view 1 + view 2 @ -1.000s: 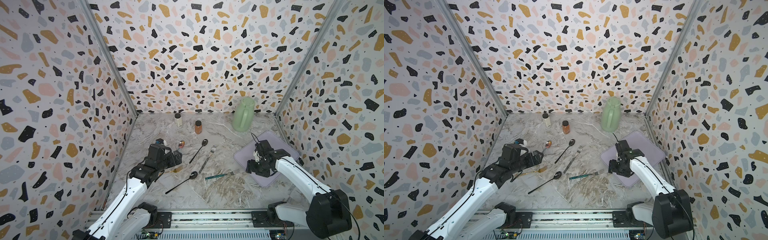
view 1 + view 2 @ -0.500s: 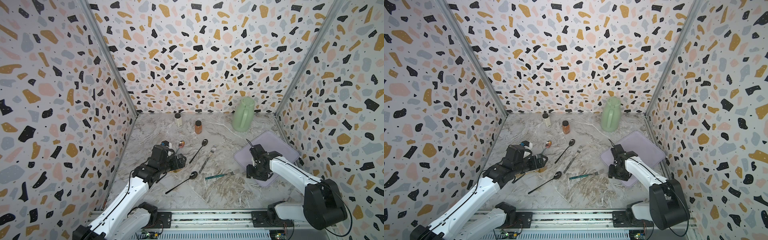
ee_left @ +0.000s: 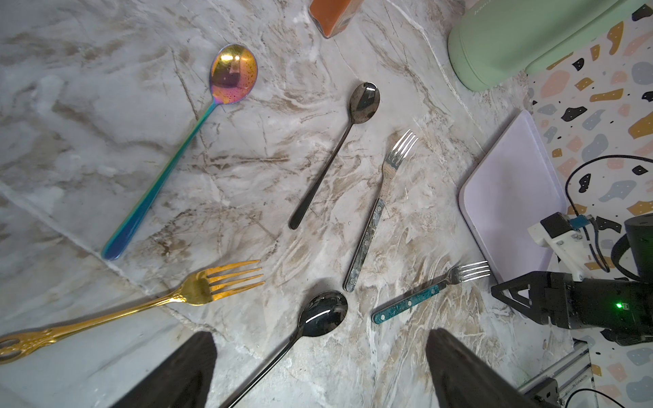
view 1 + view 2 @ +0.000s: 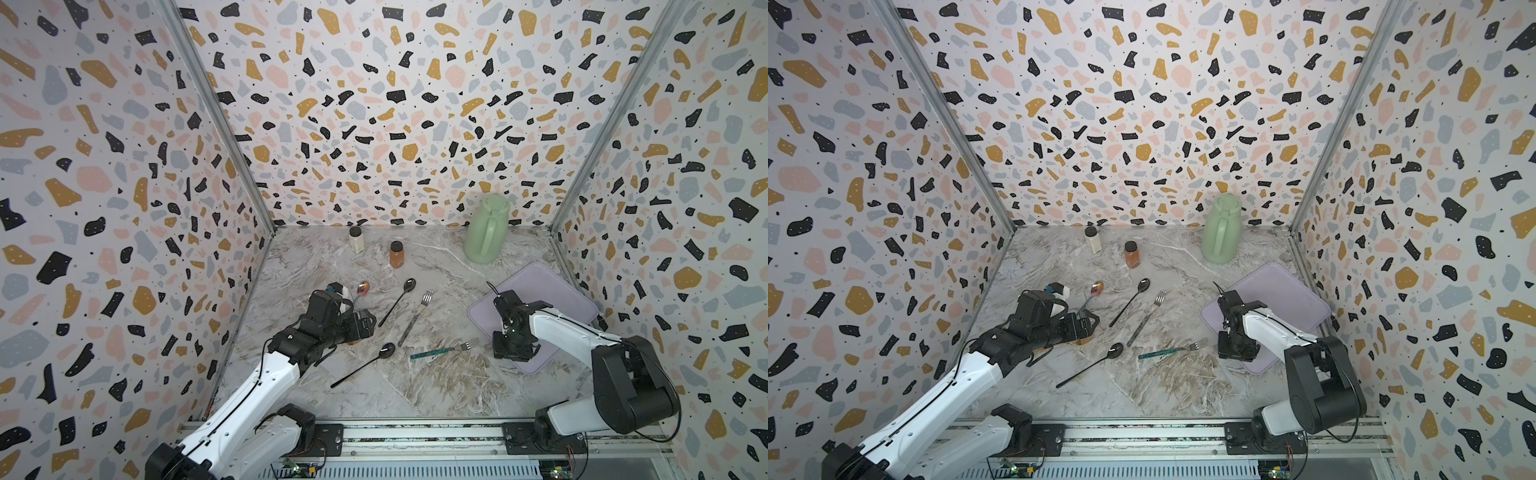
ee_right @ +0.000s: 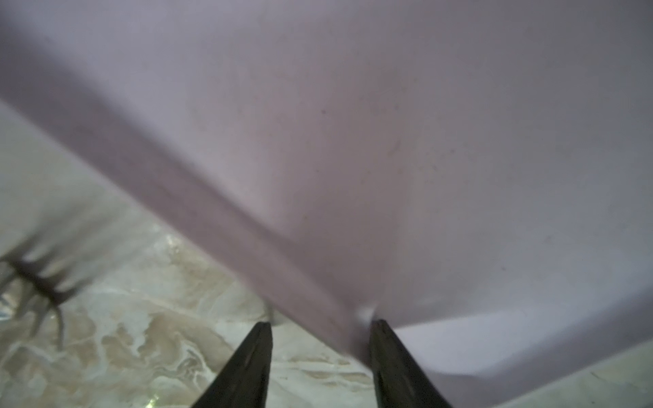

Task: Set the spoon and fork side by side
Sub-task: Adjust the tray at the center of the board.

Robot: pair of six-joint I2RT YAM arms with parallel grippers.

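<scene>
Two black spoons lie on the marble, one near and one farther back. To their right lies a silver fork, and a teal-handled fork lies towards the tray. A rainbow spoon and a gold fork are on the left. My left gripper hovers open above the near spoon's handle. My right gripper is open, its fingers astride the lavender tray's near rim.
A green pitcher stands at the back right, behind the tray. A white jar and an orange jar stand near the back wall. Patterned walls close in three sides.
The right gripper has come forward and down to the tray's near corner while its jaws narrowed. The left gripper has shifted a little to the right, over the cutlery.
</scene>
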